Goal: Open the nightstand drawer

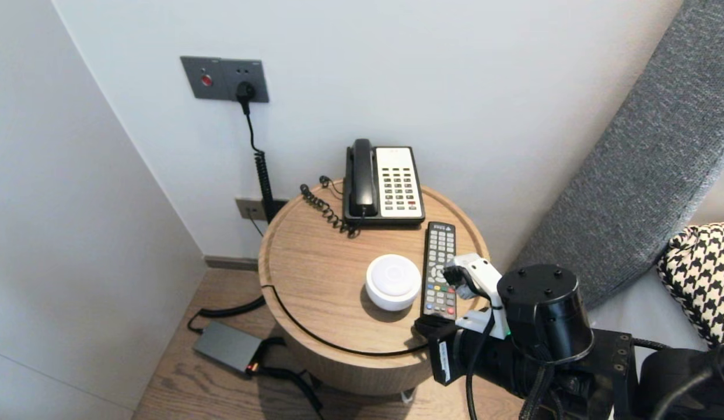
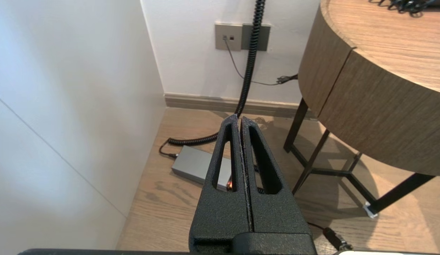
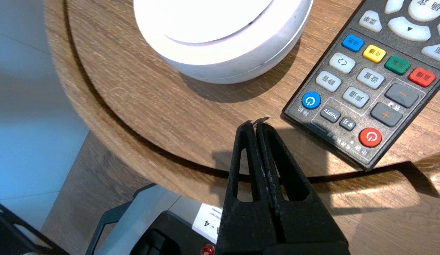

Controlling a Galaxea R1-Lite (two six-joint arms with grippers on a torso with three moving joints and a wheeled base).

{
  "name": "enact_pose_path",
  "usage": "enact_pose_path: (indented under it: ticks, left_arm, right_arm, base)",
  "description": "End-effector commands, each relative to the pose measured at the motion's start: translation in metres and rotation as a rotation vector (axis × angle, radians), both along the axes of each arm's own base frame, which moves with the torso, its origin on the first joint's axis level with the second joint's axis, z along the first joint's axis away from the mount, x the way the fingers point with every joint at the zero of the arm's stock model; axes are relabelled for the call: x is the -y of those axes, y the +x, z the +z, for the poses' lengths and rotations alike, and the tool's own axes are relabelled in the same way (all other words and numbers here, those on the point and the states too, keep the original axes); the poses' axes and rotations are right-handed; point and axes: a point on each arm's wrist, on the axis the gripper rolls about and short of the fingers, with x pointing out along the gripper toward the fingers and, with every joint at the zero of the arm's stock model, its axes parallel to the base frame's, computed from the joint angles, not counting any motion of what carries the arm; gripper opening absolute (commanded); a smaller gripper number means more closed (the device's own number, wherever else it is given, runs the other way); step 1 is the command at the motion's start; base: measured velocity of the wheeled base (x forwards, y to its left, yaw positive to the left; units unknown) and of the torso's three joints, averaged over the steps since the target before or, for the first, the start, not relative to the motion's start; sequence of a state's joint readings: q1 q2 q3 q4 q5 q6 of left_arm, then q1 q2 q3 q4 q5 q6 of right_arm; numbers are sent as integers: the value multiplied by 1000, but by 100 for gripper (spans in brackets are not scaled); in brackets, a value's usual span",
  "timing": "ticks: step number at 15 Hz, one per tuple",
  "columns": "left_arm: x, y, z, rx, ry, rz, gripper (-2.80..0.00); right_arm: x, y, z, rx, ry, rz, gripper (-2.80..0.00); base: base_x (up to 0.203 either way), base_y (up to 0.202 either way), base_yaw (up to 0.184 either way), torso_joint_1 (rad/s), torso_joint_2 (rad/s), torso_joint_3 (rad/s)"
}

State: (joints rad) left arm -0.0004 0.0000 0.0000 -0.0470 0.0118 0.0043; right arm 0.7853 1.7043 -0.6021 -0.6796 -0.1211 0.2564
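Note:
My right gripper point(image 3: 257, 122) is shut with nothing between its fingers. It hovers over the front edge of the round wooden table point(image 1: 315, 262), and shows in the head view point(image 1: 425, 325) just below the remote's near end. A black remote control point(image 1: 440, 269) with coloured buttons lies flat on the table, its lower corner point(image 3: 376, 81) a short way from the fingertips. A white round puck-shaped device point(image 1: 392, 281) stands beside the remote, on the table ahead of the gripper point(image 3: 220, 35). My left gripper point(image 2: 239, 118) is shut and empty, parked low beside the table over the floor.
A black-and-white desk phone point(image 1: 385, 184) sits at the table's back against the wall. A grey power adapter point(image 1: 227, 346) and coiled cable point(image 1: 262, 175) lie on the floor to the left. A grey headboard point(image 1: 642, 175) and houndstooth pillow point(image 1: 700, 274) stand to the right.

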Motion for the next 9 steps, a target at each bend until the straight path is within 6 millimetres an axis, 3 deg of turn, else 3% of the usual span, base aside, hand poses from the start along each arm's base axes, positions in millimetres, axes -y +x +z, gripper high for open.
enact_pose_path:
  ticks: [1,9]
  left_arm:
    - [0,1,-3,-7,0,0,-280]
    - [0,1,-3,-7,0,0,-280]
  right_arm:
    - [0,1,-3,-7,-7,-5,-280]
    - [6,-6,-7,-12,-35,4,-280]
  base:
    - [0,0,0,0,0,0]
    - [0,0,0,0,0,0]
